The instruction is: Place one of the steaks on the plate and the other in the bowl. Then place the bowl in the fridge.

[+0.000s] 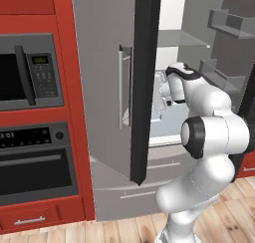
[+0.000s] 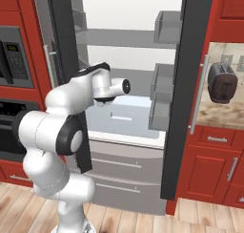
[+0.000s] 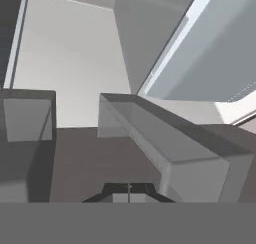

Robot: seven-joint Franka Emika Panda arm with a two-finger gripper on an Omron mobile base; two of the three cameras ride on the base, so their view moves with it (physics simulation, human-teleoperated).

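The fridge (image 1: 107,87) stands with both doors swung open, its grey inner shelves (image 2: 121,115) bare where they show. My gripper (image 3: 129,190) is shut with nothing between its tips. It is held up inside the fridge opening (image 1: 163,93), above the lower shelf and level with the middle door bins. In the hand view it looks at a grey door bin (image 3: 165,138) close ahead. The steaks, the bowl and the plate are out of view.
The left door's dark edge (image 1: 144,87) stands just left of the arm, and the right door (image 2: 183,93) carries several bins (image 2: 164,26). A microwave (image 1: 30,72) and wall oven (image 1: 35,167) sit to the left. A toaster (image 2: 221,81) stands on the counter (image 2: 224,115) to the right.
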